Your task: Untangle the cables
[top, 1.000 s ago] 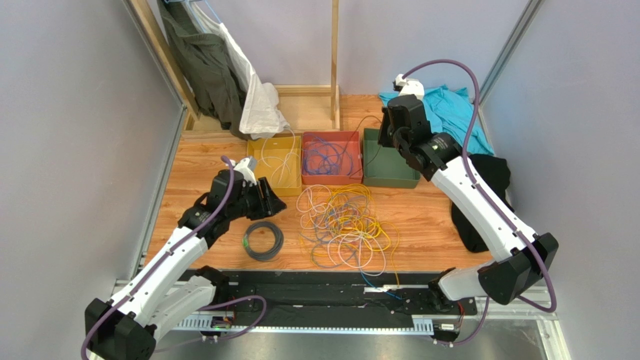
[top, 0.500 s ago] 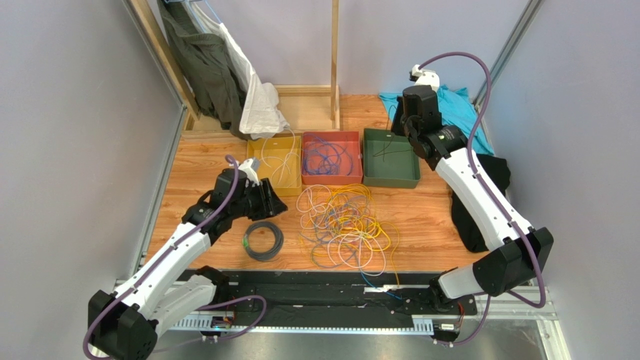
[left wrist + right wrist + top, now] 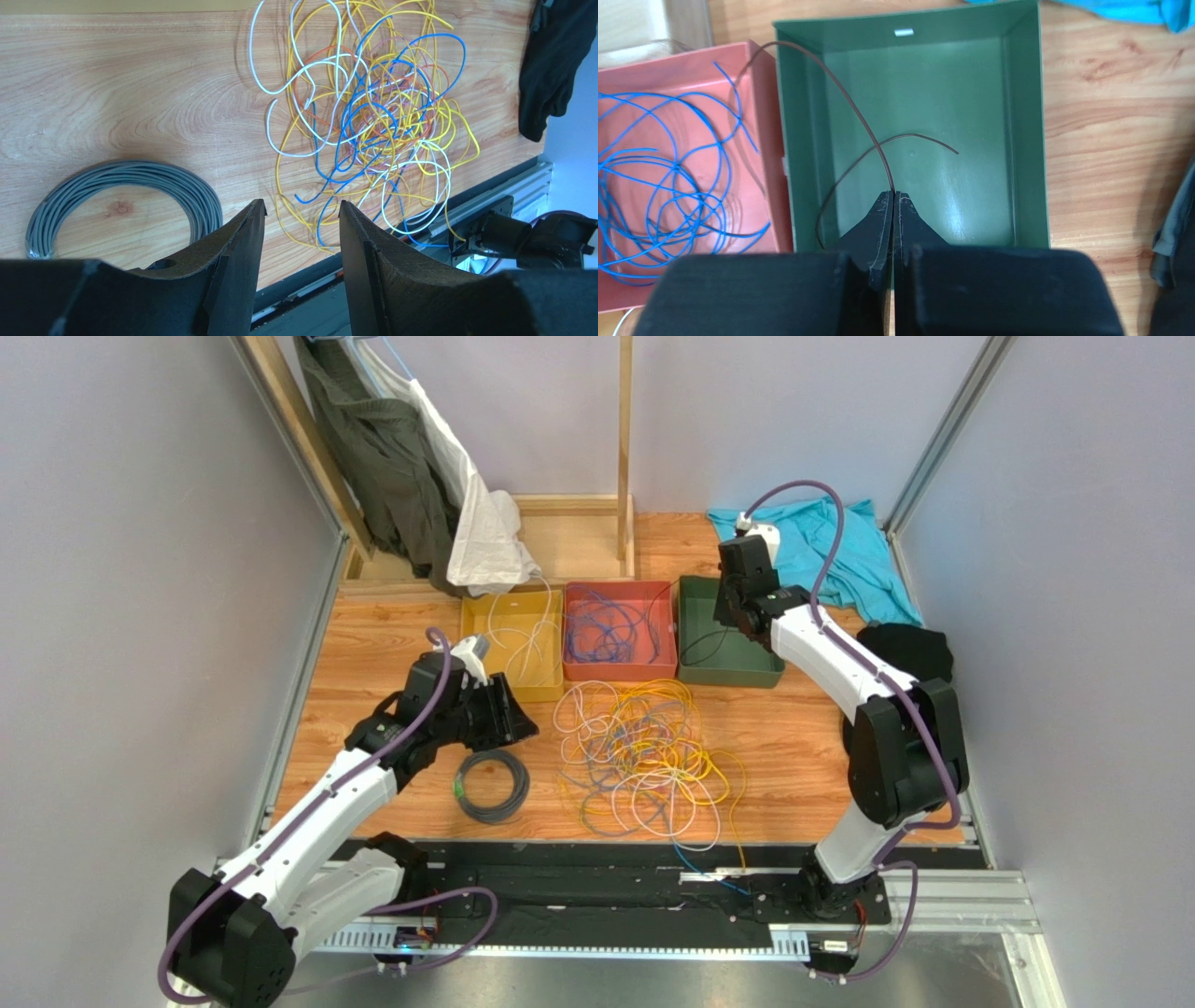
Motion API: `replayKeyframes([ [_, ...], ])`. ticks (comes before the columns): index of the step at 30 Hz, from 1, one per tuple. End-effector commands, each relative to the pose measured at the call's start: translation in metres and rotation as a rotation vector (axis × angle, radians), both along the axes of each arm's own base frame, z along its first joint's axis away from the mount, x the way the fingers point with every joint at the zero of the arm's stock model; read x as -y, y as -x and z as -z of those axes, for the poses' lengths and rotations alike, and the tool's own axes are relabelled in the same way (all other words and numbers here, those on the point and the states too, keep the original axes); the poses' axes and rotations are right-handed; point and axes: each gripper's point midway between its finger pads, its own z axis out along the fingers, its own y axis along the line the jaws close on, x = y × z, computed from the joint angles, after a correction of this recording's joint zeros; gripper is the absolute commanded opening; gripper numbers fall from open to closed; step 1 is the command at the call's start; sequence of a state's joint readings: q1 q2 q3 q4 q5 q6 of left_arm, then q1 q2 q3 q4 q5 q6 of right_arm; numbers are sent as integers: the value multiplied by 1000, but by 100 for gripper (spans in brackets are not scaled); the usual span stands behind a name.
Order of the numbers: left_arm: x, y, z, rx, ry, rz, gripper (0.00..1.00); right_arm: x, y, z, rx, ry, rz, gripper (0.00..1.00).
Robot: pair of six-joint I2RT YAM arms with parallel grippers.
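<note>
Right claw (image 3: 894, 199) pinched shut on thin dark wire (image 3: 871, 133), now dropped low over green box (image 3: 1025, 140); higher a moment ago. Likely ready to let go. Left claw (image 3: 298, 231) half wide, empty, near grey coil (image 3: 126, 182). Cables (image 3: 365, 112) pile between arms, still knotted.

Open tabletop (image 3: 800, 742) lies to the right of the cables (image 3: 643, 756), as far as the right arm (image 3: 898, 742) and the black cloth (image 3: 919, 647). Only a narrow bare strip separates the tangle from the coil (image 3: 491, 784) on its left. The yellow bin (image 3: 512, 594), red bin (image 3: 619, 672) and green bin (image 3: 730, 676) wall off the far side. The right gripper (image 3: 894, 196), pinched on a dark wire (image 3: 913, 135), occupies the space over the green bin.
</note>
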State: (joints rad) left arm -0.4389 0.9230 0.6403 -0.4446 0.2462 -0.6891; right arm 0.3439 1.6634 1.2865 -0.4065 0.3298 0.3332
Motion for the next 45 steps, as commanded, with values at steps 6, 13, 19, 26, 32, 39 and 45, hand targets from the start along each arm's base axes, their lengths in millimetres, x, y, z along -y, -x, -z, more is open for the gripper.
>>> replayKeyframes([
  [6, 5, -2, 0, 20, 6, 34, 52, 4, -3, -72, 206, -117, 22, 0],
  [13, 8, -3, -1, 18, 14, 43, 52, 14, 6, -109, 278, -104, 36, 0],
  [19, 9, -3, -2, 20, 12, 52, 52, 25, 8, -88, 237, -81, 71, 0],
  [26, 9, -4, 2, 7, -2, 61, 52, 29, 2, -24, 101, -38, 75, 0],
  [32, 11, -4, 3, 6, 9, 68, 52, 20, 14, 14, -28, -58, 61, 21],
  [39, 10, -4, -2, 29, 19, 60, 52, 19, 32, -44, 105, -94, 80, 62],
  [45, 13, -6, -4, 41, 38, 57, 52, -41, 90, -57, 109, -147, -105, 62],
])
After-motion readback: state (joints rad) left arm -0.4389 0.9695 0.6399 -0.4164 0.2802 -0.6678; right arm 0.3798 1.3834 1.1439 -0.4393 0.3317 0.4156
